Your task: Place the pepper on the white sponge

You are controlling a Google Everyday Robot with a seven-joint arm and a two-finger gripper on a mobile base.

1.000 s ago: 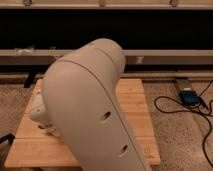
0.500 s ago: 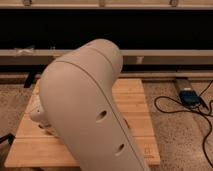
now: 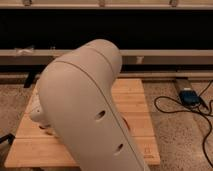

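The big cream arm fills the near view, hiding the gripper, pepper and sponge; grip state can't be told. Wooden board beneath, blue box with cables far right. Same as before.

Arm blocks wooden board; hand hidden behind it.

The big cream arm housing stands close to the camera and hides the middle of the wooden board. The gripper is hidden behind it, and the pepper and the white sponge are hidden too. The picture's bottom edge cuts off the housing. On the right, the edge cuts off the black cable.
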